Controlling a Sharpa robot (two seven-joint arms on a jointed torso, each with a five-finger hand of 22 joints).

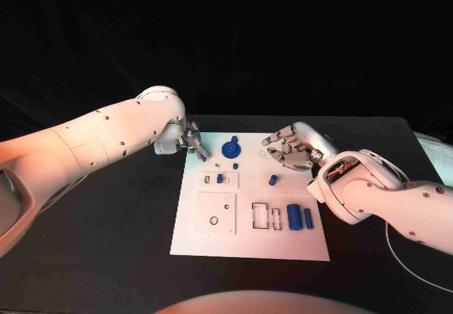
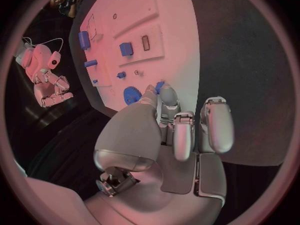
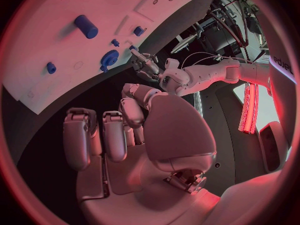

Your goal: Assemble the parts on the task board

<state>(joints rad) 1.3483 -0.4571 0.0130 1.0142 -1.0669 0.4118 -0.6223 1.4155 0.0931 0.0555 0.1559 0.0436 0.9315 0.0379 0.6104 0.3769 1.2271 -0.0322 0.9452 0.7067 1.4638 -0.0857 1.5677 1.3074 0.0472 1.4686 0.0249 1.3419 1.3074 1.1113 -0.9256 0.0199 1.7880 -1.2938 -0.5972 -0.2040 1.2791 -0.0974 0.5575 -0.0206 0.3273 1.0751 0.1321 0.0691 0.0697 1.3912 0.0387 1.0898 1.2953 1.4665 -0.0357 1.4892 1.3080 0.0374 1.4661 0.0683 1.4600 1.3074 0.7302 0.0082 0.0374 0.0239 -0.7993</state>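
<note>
Blue toothed gear (image 1: 230, 149) lies on smooth white task board (image 1: 251, 245).

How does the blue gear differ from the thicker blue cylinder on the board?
The gear is a round toothed disc; the cylinder is long and smooth. The gear sits at the far end of the board; the cylinder lies near its right edge, closer to the robot. Both are blue.

You have a black tabletop (image 1: 113, 248) under everything, black backdrop (image 1: 283, 52) beyond it, and red-lit strip lamps (image 3: 250, 107) on dark equipment past the tabletop's edge.
</note>
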